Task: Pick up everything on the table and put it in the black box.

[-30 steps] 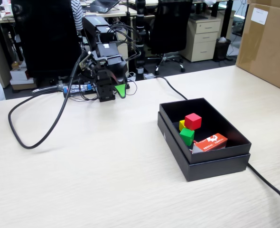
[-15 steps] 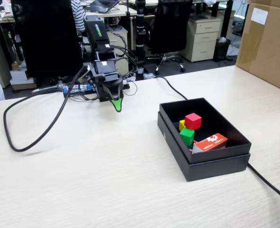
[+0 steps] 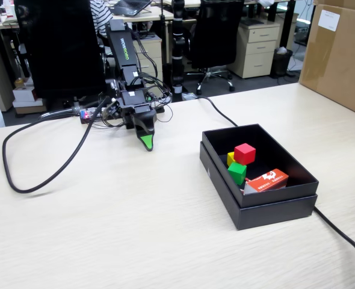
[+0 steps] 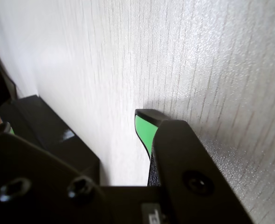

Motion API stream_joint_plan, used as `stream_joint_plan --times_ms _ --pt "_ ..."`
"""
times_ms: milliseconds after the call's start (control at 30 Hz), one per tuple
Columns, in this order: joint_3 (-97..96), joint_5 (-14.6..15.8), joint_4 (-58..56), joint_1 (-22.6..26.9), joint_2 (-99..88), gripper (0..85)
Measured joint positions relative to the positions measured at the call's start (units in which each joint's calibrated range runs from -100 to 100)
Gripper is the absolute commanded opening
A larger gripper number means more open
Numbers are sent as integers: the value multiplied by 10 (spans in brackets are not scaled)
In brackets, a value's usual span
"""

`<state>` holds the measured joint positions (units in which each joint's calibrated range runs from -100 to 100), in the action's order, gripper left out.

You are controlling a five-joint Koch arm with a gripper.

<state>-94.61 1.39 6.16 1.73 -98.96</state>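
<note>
The black box [image 3: 286,191] stands on the table [image 3: 105,229] at the right of the fixed view. The red cube [image 3: 245,153] lies in it on top of the yellow cube [image 3: 230,158] and the green cube [image 3: 237,172]. My gripper [image 3: 146,143] points down at the table left of the box, close to the arm's base, and holds nothing. In the wrist view one green-padded finger [image 4: 144,127] hangs just above the bare wood, its pad face uncovered, with table showing beside it. The other jaw is mostly hidden at the left edge.
An orange-and-white carton [image 3: 266,180] lies in the box beside the cubes. Black cables [image 3: 42,174] loop over the table's left side and one runs past the box [image 3: 340,232]. A large brown carton [image 3: 340,57] stands at the back right.
</note>
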Motion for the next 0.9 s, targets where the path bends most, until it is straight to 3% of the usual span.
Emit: stream_joint_plan --times_ms 900 --pt "-19 -6 -9 2 -5 501"
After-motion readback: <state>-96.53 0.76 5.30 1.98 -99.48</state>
